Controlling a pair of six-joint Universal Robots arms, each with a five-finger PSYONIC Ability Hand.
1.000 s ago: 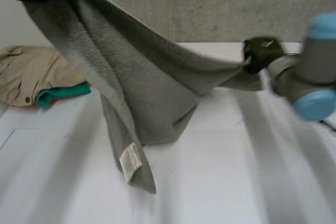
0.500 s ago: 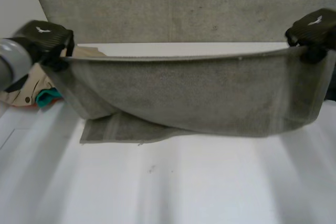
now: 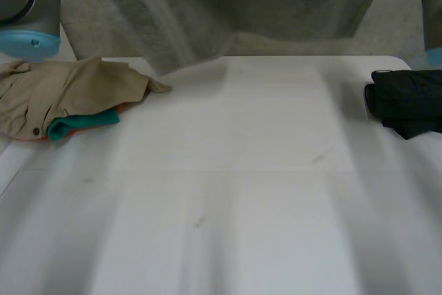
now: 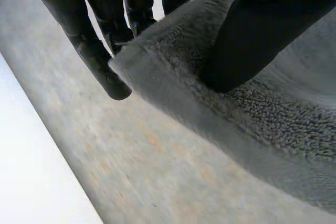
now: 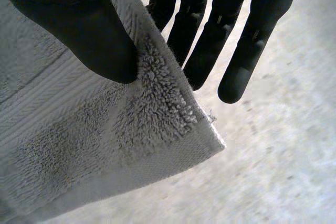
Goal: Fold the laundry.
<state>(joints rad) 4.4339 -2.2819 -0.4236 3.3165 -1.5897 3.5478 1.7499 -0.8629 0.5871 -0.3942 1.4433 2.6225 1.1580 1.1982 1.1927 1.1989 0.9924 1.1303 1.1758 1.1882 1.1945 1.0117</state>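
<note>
Two corners of grey terry towel (image 5: 105,145) pinched: left hand (image 4: 262,24), right hand (image 5: 79,24), thumb-to-fingers.

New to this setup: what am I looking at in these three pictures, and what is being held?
This is a two-armed robot at a white table, folding laundry. The head view looks down from behind the arms; the other two come from a camera on each wrist. Both black hands hold one grey towel up over the table's far side. The left hand pinches its edge between thumb and fingers; the right hand pinches a corner likewise. On the table lie a beige, teal and orange pile at the left and a dark cloth at the right.
</note>
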